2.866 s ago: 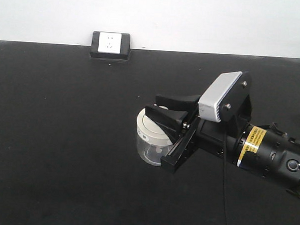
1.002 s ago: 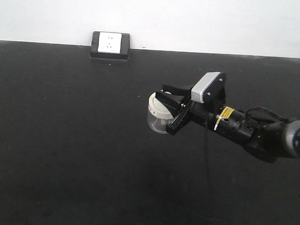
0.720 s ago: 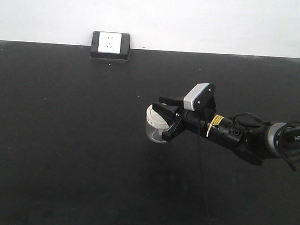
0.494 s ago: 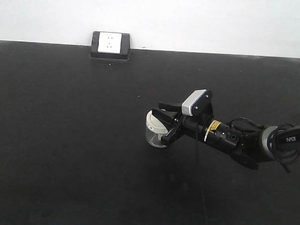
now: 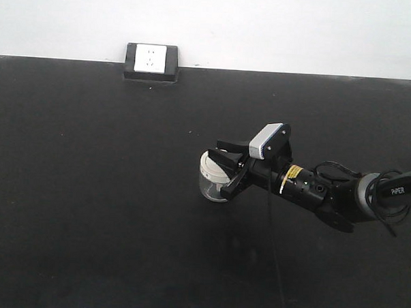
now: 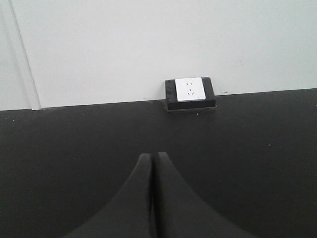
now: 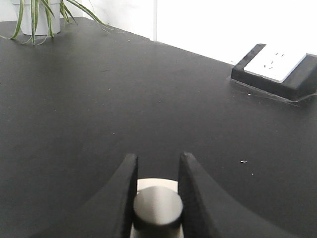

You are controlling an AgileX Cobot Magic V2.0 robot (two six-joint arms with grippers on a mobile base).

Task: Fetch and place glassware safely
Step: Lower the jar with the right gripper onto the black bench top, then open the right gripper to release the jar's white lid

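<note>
The right gripper has its black fingers clamped on either side of the central knob of the cream-white lid. The lid sits on the small clear glass jar, so the jar is directly below and between the fingers. From the front view the jar appears to rest on the black surface; contact at its base cannot be confirmed.

The left gripper has its fingers pressed together with nothing between them, tips well above the surface.

A white wall socket in a black frame lies well ahead of both sets of fingers. Green plant leaves appear far to the left of the right fingers.
</note>
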